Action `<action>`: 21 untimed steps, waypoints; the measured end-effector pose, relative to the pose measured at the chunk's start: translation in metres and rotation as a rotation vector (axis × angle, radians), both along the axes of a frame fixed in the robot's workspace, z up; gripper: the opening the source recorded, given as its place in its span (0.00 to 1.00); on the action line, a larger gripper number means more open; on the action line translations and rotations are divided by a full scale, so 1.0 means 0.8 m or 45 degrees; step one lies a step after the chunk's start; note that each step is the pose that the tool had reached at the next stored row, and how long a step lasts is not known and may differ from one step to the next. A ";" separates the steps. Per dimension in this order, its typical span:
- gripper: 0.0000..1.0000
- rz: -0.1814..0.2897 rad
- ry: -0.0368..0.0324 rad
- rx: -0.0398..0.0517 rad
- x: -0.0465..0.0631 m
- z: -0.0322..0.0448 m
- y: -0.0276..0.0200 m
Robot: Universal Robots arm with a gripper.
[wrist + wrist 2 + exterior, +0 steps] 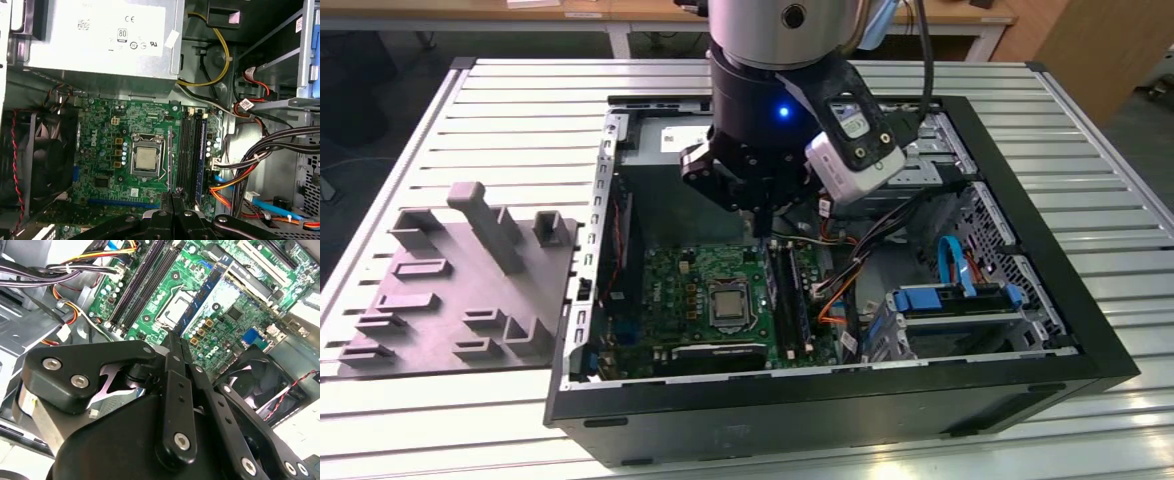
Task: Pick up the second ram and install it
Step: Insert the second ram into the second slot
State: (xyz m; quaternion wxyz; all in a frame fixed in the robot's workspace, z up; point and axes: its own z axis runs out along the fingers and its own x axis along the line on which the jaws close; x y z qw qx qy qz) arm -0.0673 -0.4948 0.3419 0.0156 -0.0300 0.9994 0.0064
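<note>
The thin dark-blue second ram (204, 296) stands on edge, clamped in the pincer (173, 337).

The slatted metal table (507, 110) bears an open computer case (854, 410) and, toward the exterior view's left, a grey holder (454, 290).

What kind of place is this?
Probably a robot workshop or lab: a robot arm reaches into an open computer case on a slatted metal table, beside a grey parts holder.
</note>
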 end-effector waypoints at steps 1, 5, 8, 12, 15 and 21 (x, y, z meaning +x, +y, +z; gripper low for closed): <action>0.11 -0.005 -0.0001 0.008 0.000 -0.0005 0.0001; 0.11 -0.041 -0.0003 0.024 0.000 -0.0024 0.0002; 0.11 -0.057 -0.0004 0.023 0.003 -0.0044 0.0004; 0.11 -0.055 -0.0005 0.024 0.010 -0.0073 0.0016; 0.11 -0.047 -0.0003 0.023 0.012 -0.0106 0.0032; 0.11 -0.024 -0.0002 0.023 0.013 -0.0162 0.0065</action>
